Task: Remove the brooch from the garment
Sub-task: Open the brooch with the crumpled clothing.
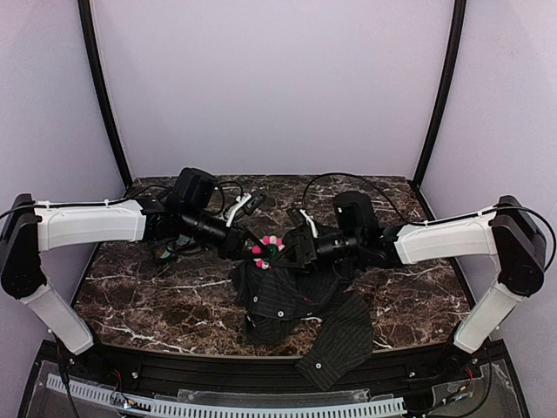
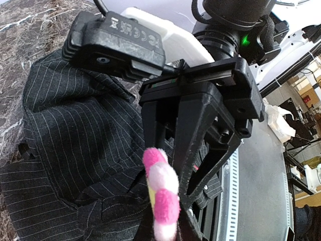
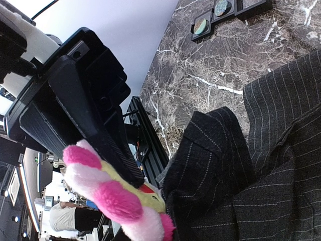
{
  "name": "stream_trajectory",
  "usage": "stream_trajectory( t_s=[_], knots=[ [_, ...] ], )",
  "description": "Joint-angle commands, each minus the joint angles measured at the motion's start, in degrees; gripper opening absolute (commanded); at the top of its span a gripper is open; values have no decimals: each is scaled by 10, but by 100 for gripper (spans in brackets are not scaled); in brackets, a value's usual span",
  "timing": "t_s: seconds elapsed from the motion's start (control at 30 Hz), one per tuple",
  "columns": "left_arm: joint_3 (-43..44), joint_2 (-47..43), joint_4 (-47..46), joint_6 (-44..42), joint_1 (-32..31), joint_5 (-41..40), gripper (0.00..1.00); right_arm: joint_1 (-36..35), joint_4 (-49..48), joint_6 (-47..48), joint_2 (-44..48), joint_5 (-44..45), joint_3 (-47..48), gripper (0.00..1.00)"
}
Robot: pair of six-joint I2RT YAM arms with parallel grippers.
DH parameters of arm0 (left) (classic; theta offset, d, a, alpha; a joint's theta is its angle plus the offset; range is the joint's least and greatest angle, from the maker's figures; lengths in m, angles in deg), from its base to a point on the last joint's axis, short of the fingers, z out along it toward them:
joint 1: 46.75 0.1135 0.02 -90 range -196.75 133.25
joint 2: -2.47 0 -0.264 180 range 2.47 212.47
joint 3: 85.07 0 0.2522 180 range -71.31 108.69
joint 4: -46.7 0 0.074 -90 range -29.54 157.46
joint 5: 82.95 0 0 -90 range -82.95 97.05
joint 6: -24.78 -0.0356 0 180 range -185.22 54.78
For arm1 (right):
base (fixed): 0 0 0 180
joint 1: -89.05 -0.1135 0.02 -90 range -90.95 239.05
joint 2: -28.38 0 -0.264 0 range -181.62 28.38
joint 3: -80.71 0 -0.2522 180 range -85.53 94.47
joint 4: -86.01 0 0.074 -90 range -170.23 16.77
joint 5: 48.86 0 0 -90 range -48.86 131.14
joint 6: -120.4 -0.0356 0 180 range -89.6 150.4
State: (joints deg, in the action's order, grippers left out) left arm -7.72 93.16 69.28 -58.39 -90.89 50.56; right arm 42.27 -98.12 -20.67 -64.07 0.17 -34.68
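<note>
Underneath: a dark marble-patterned table [image 1: 148,292] veined in white, with a black rail along its near edge.
Around: plain lavender walls [image 1: 278,87] at the back and sides; two curved black poles [image 1: 103,96] rise from the table's far corners.
Trays: three small black square trays [image 3: 220,10] in a row on the marble, seen from the right wrist, well apart from the cloth.
Garment: a black pinstriped garment [image 1: 300,305] bunched at the middle of the table, one part reaching over the near edge, its top drawn up toward the arms.
Brooch: a pink-and-white petalled brooch [image 1: 268,247] with a yellowish centre, raised off the table, between the two grippers at the top of the lifted cloth.
Left gripper [image 1: 250,241]: one black finger lies along the petals in the right wrist view; the other is hidden, so I cannot tell whether it clamps the brooch.
Right gripper [image 1: 292,251]: just beside the brooch, fingers nearly together, tips hidden behind petals and fabric; its grip cannot be told.
</note>
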Motion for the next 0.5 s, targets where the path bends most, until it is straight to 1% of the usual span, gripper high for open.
stream_trajectory(
  t_s=[0.0, 0.17, 0.37, 0.4, 0.47],
  knots=[
    [21, -14, 4, -10, -70, 163, 1, 33, -15, 11, -26, 131, 40, 18],
    [22, -8, 0, -6, -70, 168, 1, 21, 29, 71, -21, 132, 70, 26],
    [23, -1, -12, 8, -64, 180, 1, 16, 53, 124, -2, 112, 72, 32],
    [20, -1, -16, 12, -57, 184, 1, 15, 60, 135, 5, 110, 71, 34],
    [19, -1, -19, 17, -45, 183, 1, 15, 63, 159, 27, 92, 60, 42]
  ],
)
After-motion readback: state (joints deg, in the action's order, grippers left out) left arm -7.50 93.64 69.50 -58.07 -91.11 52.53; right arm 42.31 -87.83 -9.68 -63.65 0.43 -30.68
